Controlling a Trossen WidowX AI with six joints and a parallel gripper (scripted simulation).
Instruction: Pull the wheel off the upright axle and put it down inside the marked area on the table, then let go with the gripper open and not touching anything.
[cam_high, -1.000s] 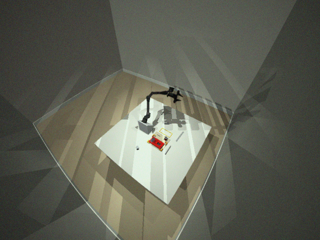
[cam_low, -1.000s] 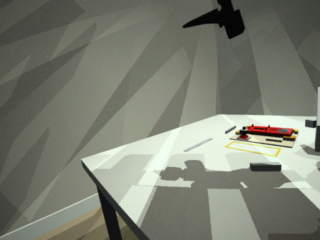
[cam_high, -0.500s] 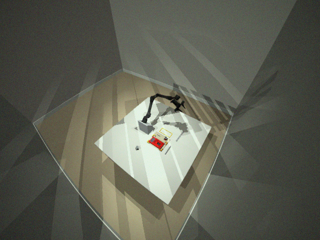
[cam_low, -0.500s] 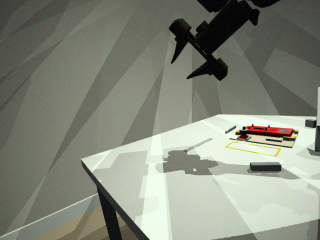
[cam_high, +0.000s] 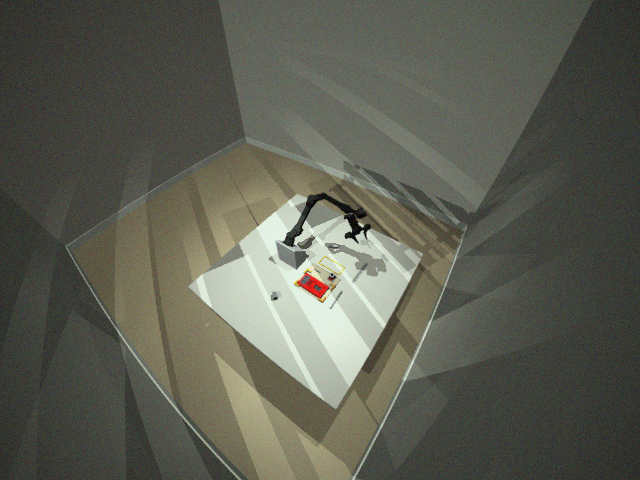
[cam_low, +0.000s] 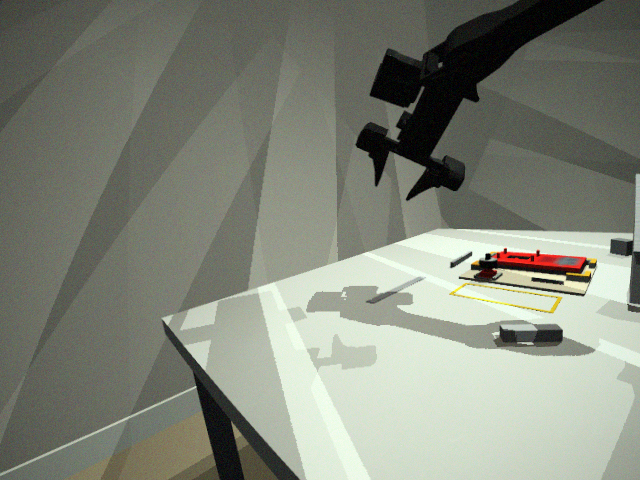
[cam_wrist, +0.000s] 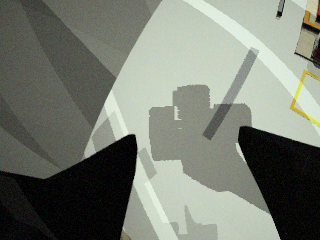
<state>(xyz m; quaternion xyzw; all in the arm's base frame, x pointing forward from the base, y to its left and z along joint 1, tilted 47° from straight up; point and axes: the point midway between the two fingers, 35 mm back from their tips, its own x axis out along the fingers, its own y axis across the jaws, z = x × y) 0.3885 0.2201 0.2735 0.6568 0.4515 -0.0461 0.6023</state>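
Above table (cam_high: 310, 330) (cam_low: 413, 403) (cam_wrist: 200, 40), end effector (cam_high: 358, 241) (cam_low: 391, 192) (cam_wrist: 190, 138) angled down, open.

From my station I see my black arm (cam_high: 334, 199) (cam_low: 496, 43) rise from its base, bend over at the elbow and reach out above the bench (cam_high: 336, 361) (cam_low: 439, 413) (cam_wrist: 170, 65). The wrist (cam_high: 353, 214) (cam_low: 448, 64) angles downward. My pincer (cam_high: 363, 241) (cam_low: 391, 192) (cam_wrist: 190, 138) hangs well above the surface, its two pointed fingers standing apart, open and with nothing between them.
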